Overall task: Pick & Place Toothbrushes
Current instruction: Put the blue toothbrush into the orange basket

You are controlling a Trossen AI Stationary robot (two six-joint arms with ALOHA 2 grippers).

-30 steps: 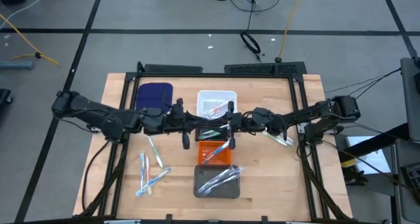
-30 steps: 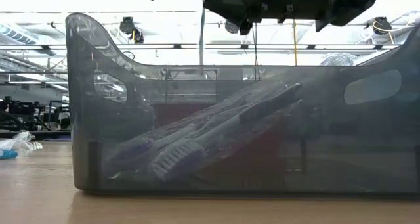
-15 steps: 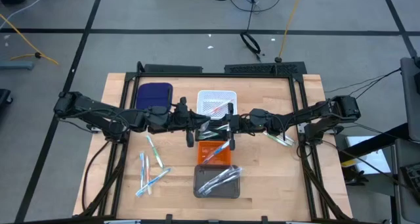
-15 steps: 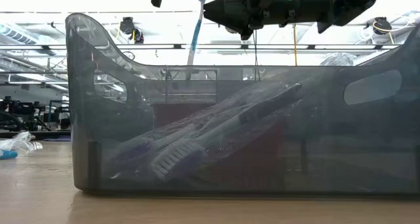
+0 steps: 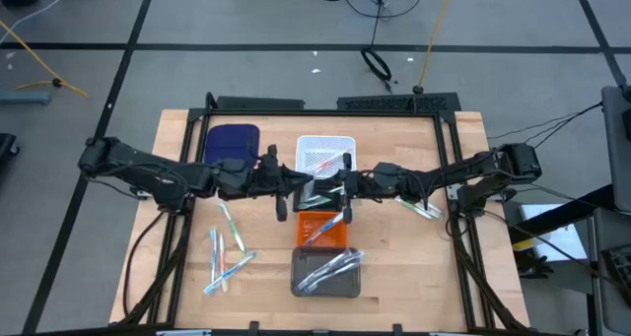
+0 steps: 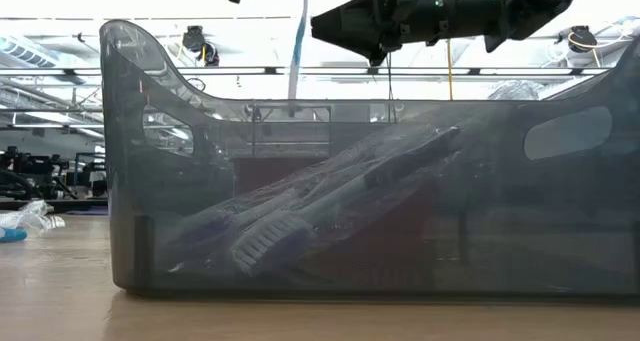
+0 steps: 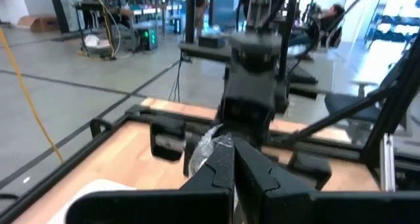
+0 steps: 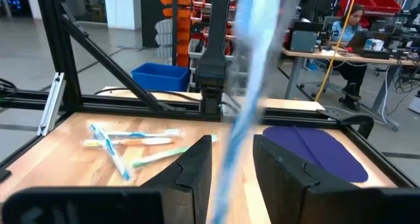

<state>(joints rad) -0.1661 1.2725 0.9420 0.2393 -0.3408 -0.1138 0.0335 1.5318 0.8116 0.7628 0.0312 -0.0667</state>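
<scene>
A light blue toothbrush (image 8: 252,73) in a clear wrapper stands nearly upright between my two grippers, above the trays at the table's middle. In the low view the toothbrush (image 6: 296,41) hangs down behind the grey tray's rim. My right gripper (image 8: 233,152) (image 5: 338,190) reaches in level from the table's right and is part open around it. My left gripper (image 7: 233,161) (image 5: 296,189) faces it from the left, shut on it. Crumpled clear wrapper (image 7: 209,145) shows right at the left gripper's fingertips. My right gripper has the wrapped blue toothbrush between its two part-open fingers (image 8: 197,165), partway along its length (image 8: 231,159). The fingers come level from the table's right and lie across it. It is lifted clear and nearly upright, one end above the fingers, the other below. My left gripper: its shut fingertips hold the toothbrush.
In a row from far to near lie a white tray (image 5: 308,144), an orange tray (image 5: 340,239) with a blue toothbrush, and a grey tray (image 5: 296,277) with wrapped toothbrushes. Dark blue pad (image 5: 233,141) far left. Loose toothbrushes lie left (image 5: 225,252) and right (image 5: 419,208).
My left gripper has stayed put. My right gripper has tipped slightly. The blue toothbrush has swung into the low view and now hangs closer to upright than half a second ago.
</scene>
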